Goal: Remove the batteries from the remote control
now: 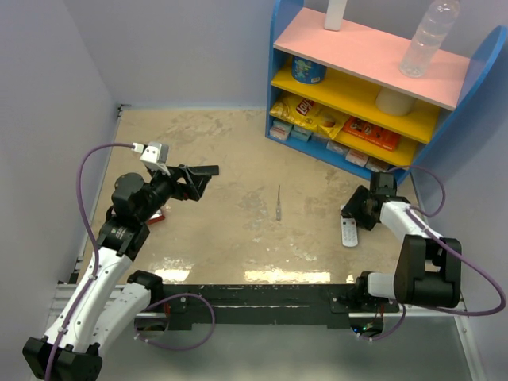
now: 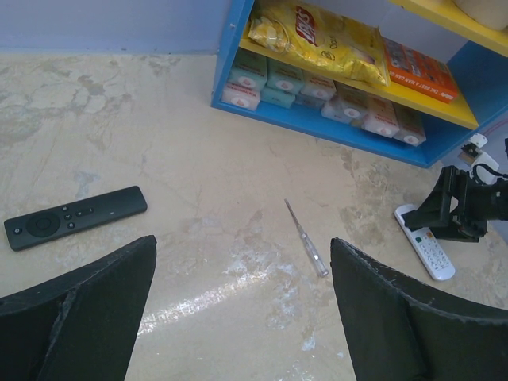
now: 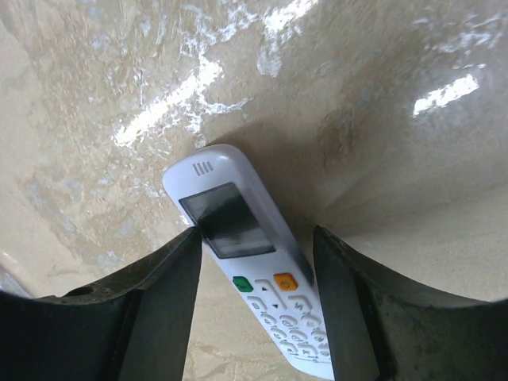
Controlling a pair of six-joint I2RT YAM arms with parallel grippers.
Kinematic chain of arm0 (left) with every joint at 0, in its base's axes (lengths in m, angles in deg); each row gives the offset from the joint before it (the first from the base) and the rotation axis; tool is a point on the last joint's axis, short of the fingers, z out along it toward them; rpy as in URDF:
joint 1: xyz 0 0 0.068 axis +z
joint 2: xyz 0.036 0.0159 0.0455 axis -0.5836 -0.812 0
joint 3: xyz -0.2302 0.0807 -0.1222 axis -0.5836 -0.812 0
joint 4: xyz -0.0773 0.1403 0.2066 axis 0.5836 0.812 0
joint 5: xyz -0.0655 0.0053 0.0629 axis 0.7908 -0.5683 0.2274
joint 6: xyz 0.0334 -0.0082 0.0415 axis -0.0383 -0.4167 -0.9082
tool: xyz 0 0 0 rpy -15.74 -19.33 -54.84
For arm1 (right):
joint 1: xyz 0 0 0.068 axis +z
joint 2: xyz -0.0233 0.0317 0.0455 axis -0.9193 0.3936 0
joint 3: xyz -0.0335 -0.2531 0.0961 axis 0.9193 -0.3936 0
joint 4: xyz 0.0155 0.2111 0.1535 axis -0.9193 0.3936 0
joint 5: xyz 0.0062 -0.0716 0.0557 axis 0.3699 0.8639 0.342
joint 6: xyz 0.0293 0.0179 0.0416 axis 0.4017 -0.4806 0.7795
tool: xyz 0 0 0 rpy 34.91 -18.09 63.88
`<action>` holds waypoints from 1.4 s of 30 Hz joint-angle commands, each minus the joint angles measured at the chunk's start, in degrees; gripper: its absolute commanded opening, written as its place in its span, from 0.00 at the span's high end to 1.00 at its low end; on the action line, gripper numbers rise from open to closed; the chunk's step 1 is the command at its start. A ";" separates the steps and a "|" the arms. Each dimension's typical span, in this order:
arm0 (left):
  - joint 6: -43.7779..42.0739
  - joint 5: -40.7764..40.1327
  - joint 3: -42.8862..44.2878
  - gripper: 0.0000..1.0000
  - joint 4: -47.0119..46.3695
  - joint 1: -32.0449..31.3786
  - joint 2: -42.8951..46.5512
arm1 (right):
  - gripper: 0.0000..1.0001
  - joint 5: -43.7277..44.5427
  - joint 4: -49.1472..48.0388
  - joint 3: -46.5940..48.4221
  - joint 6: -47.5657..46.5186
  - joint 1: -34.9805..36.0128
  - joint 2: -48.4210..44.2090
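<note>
- On the beige mottled tabletop (image 1: pixel 238 151): two remote controls, one tool and two grippers.
- White oblong plastic remote control (image 3: pixel 238 230), one. It lies flat with display and keypad up, and serves as the reference for all positions below.
- Right gripper (image 1: pixel 355 213): directly over the white remote, one black finger (image 3: pixel 159 302) along each long side. The jaws are not clamped on it yet.
- Batteries: none in sight, as the white remote's back faces the table and is hidden.
- Slim clear-handled screwdriver (image 2: pixel 305 238), one. It lies flat, well apart from the white remote, toward the left arm.
- Slim black remote control (image 2: pixel 75 217), one. It lies keys up, beyond the screwdriver from the white remote.
- Left gripper (image 1: pixel 202 178): raised above the table, well apart from the white remote, with jaws wide apart and nothing between them.
- Blue shelf unit (image 1: pixel 279 48), one, behind the white remote. It carries one clear plastic bottle (image 1: pixel 429 38) and one yellow crisp bag (image 2: pixel 317 36).
</note>
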 commanded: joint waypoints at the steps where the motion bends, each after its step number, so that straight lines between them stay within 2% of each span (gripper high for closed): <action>1: 0.06 -0.23 0.14 0.06 -1.47 -0.16 1.05 | 0.38 2.45 0.96 1.83 -0.90 4.05 0.78; 6: 0.24 0.30 0.05 0.06 -1.73 -0.16 1.22 | 0.36 10.10 3.34 4.28 1.12 12.48 1.13; 10: 0.32 1.00 0.14 0.06 -1.82 -0.16 1.05 | 0.33 11.86 4.74 5.08 1.74 14.16 2.62; 18: 0.50 1.53 0.05 0.06 -1.99 -0.16 1.75 | 0.33 22.93 10.46 9.03 4.73 21.20 5.44; 28: 0.67 1.27 -0.13 0.06 -2.08 -0.25 1.84 | 0.45 18.37 8.00 8.68 1.65 21.29 5.62; 31: 0.76 1.62 0.05 0.06 -1.82 -0.25 1.40 | 0.46 17.66 7.82 8.77 0.95 21.38 5.96; 32: 0.85 1.62 0.05 0.06 -1.82 -0.25 1.22 | 0.46 17.23 7.82 8.86 0.60 21.38 6.23; 37: 0.85 1.71 0.22 0.06 -1.56 -0.25 0.61 | 0.32 17.22 8.70 9.91 0.07 21.38 8.95; 39: 0.85 1.88 0.31 0.06 -1.47 -0.25 0.52 | 0.33 17.49 8.79 9.91 -0.02 21.46 8.69; 42: 0.76 1.80 0.14 0.06 -1.56 -0.25 0.43 | 0.39 17.05 8.53 9.56 -0.28 21.55 8.25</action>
